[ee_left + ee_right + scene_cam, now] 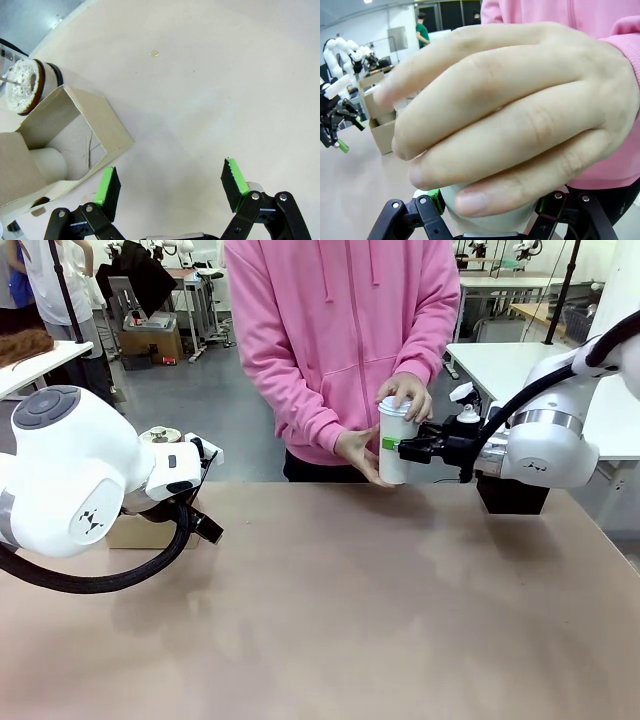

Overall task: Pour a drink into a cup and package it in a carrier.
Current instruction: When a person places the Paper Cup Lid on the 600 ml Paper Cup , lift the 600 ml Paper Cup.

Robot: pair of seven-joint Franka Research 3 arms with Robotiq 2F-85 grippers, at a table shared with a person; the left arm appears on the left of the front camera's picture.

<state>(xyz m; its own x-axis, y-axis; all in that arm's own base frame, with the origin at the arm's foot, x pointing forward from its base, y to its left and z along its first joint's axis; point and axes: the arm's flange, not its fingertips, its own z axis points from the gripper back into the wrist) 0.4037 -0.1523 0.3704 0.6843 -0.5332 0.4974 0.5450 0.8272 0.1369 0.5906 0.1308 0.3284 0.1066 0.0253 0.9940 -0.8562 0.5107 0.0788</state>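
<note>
Bulking up closest to me is the left arm's white joint (70,475), and its left gripper (172,187) hangs released over bare table (210,90), green pads wide apart and nothing between them, just beside the open cardboard carrier (65,135) and the glass press jug (22,85) behind it. Across the table, the right gripper (405,450) is clenched on the lidded white cup (394,445), held in the air near the far edge. The person has one hand (405,395) on the lid and the other hand (362,452) cupped against the side. That is what worries me: paper walls pinched by the claw while someone presses down from above could buckle, popping the lid or slopping the drink. If the arm moves off before those fingers let go, it could tug or tip the cup. The carrier also sits well apart, right where the left arm is parked, so the two arms are unlikely to crowd each other.
</note>
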